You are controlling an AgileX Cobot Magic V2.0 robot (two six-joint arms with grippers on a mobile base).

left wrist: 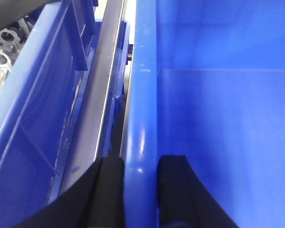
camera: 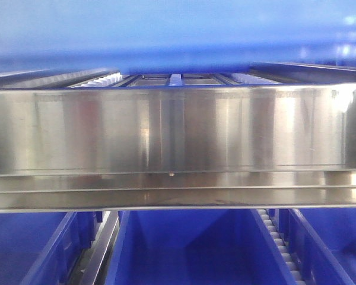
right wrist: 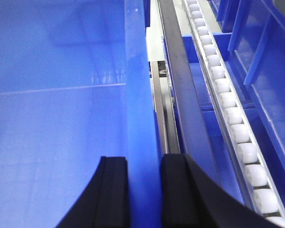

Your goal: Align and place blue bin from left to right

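Note:
The blue bin shows in both wrist views as a large glossy bright-blue crate with an empty inside. My left gripper (left wrist: pixel 141 164) is shut on the bin's left wall rim (left wrist: pixel 145 95), with one black finger (left wrist: pixel 109 194) outside and the other inside. My right gripper (right wrist: pixel 143 164) is shut on the right wall rim (right wrist: pixel 137 71) in the same way, one finger (right wrist: pixel 178 194) outside the wall. Neither gripper shows in the front view.
A grey rail (left wrist: pixel 97 104) and a ribbed blue bin (left wrist: pixel 33 118) lie left of the held bin. A white roller track (right wrist: pixel 228 104) and another blue bin (right wrist: pixel 270 57) lie to its right. The front view shows a steel shelf beam (camera: pixel 178 130), darker bins (camera: pixel 190 249) below it and a blurred blue band (camera: pixel 178 29) on top.

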